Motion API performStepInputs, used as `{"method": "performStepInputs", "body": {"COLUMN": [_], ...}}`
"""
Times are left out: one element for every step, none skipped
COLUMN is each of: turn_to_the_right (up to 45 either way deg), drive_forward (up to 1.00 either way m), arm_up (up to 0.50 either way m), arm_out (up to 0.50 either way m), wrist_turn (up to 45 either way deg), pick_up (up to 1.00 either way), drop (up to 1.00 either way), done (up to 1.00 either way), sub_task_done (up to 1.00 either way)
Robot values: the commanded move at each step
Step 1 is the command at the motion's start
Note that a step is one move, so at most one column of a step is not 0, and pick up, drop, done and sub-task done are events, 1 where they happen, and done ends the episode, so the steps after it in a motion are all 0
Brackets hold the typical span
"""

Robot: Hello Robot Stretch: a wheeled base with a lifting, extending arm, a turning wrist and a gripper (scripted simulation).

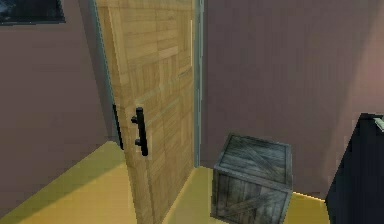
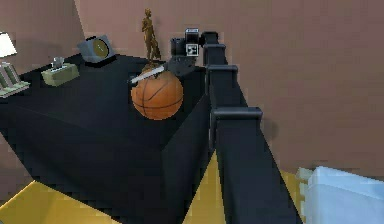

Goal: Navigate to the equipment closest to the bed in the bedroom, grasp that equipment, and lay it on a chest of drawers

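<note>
An orange basketball point(image 2: 158, 96) shows over the top of a black chest of drawers point(image 2: 70, 130) in the arm side view. The dark arm point(image 2: 240, 140) rises from the bottom edge to two white marker squares point(image 2: 200, 40). Left of them is my gripper point(image 2: 160, 72), its thin pale fingers point(image 2: 148, 74) reaching just above the ball. I cannot tell whether the ball rests on the black top or hangs from the gripper, so I cannot tell whether it holds anything.
On the chest stand a bronze statue point(image 2: 150, 35), a round clock-like object point(image 2: 97, 50), a small box point(image 2: 58, 72) and a lamp point(image 2: 8, 60). White bedding point(image 2: 345, 195) lies at the bottom right. Ahead are a wooden door point(image 1: 150, 90), a wooden crate point(image 1: 255, 178) and dark furniture point(image 1: 362, 175).
</note>
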Motion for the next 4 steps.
{"method": "performStepInputs", "body": {"turn_to_the_right": [0.0,0.0,0.0,0.0], "drive_forward": [0.0,0.0,0.0,0.0], "arm_up": [0.0,-0.12,0.0,0.1], "arm_out": [0.0,0.0,0.0,0.0], "wrist_turn": [9.0,0.0,0.0,0.0], "pick_up": [0.0,0.0,1.0,0.0], "drop": [0.0,0.0,0.0,0.0], "done": [0.0,0.0,0.0,0.0], "sub_task_done": [0.0,0.0,0.0,0.0]}}
